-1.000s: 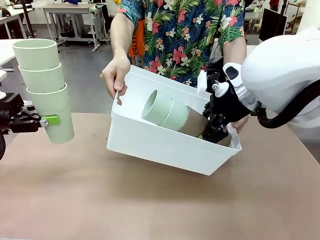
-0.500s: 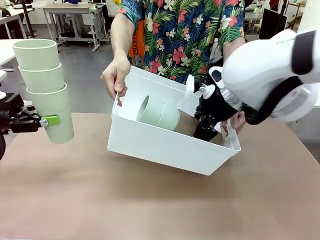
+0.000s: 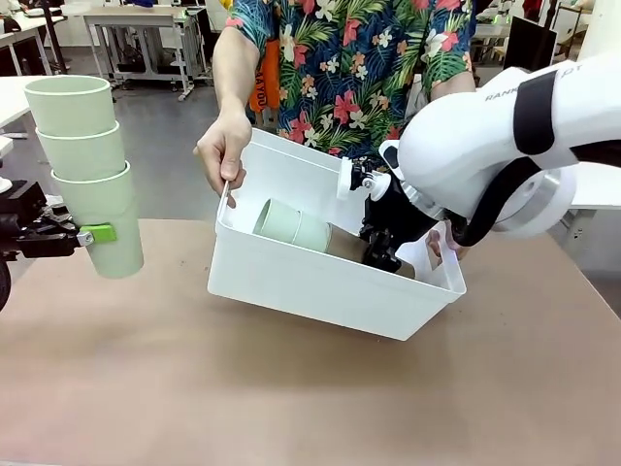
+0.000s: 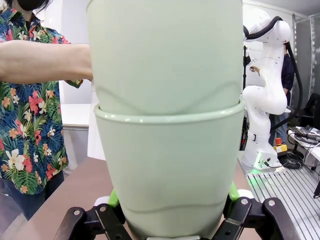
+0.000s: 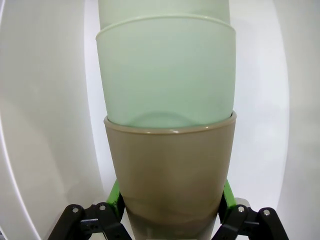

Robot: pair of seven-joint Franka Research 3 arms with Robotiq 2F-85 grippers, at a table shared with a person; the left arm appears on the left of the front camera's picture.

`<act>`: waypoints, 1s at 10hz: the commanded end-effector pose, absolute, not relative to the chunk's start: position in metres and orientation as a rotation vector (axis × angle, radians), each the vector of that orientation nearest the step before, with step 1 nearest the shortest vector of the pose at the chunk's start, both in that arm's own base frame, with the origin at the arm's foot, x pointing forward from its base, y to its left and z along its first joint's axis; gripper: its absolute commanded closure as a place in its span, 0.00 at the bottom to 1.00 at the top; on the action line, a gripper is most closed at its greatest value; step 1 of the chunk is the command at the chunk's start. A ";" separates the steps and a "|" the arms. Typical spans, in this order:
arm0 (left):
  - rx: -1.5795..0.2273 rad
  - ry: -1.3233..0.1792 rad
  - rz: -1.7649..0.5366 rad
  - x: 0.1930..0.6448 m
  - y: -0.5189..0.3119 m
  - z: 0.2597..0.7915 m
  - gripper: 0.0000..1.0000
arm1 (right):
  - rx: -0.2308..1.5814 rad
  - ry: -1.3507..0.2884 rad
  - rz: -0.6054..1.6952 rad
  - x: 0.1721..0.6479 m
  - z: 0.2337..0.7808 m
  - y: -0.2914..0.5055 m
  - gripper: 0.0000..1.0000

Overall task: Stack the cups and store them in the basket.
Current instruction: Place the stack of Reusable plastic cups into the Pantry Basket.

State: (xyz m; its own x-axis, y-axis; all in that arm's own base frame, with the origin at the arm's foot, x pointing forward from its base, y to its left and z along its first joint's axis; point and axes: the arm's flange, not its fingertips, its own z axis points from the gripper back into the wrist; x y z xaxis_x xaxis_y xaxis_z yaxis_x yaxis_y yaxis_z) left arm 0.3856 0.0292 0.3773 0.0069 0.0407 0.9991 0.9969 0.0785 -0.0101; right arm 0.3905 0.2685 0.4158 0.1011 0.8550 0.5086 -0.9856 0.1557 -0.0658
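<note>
Brown tabletop (image 3: pixel 291 408): matte and plain, running from the near edge to the person at the far side.
White right arm (image 3: pixel 485 136): comes in from the right and bends down into the basket; dark print on its shell reads roughly "RANK", the rest cut off by the curve.
White basket (image 3: pixel 310 282): held clear of the table at mid-scene, tilted with its inside visible from the front; no label can be read on it.
Person's hand (image 3: pixel 223 146): closed on the basket's far-left rim.
Left stack (image 3: pixel 82 165): three mint green cups nested upright, held in the air at the left edge, well apart from the basket; unmarked in the left wrist view (image 4: pixel 167 100).
Right stack (image 3: pixel 301 228): two mint cups nested in a tan cup (image 5: pixel 170 165), lying on its side inside the basket, mouths toward the left.
Left gripper (image 3: pixel 102 235): fingers pressed against both sides of the bottom mint cup, green pads (image 4: pixel 114 197) flat on its wall.
Right gripper (image 5: pixel 171 199): down inside the basket (image 3: pixel 378 254), fingers clamped on the tan cup's base, one green pad on each side.
</note>
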 end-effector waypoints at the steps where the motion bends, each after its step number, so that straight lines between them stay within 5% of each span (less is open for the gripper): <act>1: -1.192 -1.283 -1.146 0.383 0.031 0.381 0.14 | 0.277 -0.465 1.367 0.393 0.421 0.275 0.13; 2: -1.192 -1.283 -1.146 0.383 0.031 0.381 0.14 | 0.267 -0.463 1.363 0.394 0.419 0.276 0.13; 3: -1.192 -1.283 -1.146 0.383 0.031 0.381 0.14 | 0.254 -0.446 1.364 0.395 0.417 0.276 0.00; 10: -1.192 -1.283 -1.146 0.383 0.031 0.381 0.14 | 0.334 -0.510 1.299 0.418 0.482 0.232 0.00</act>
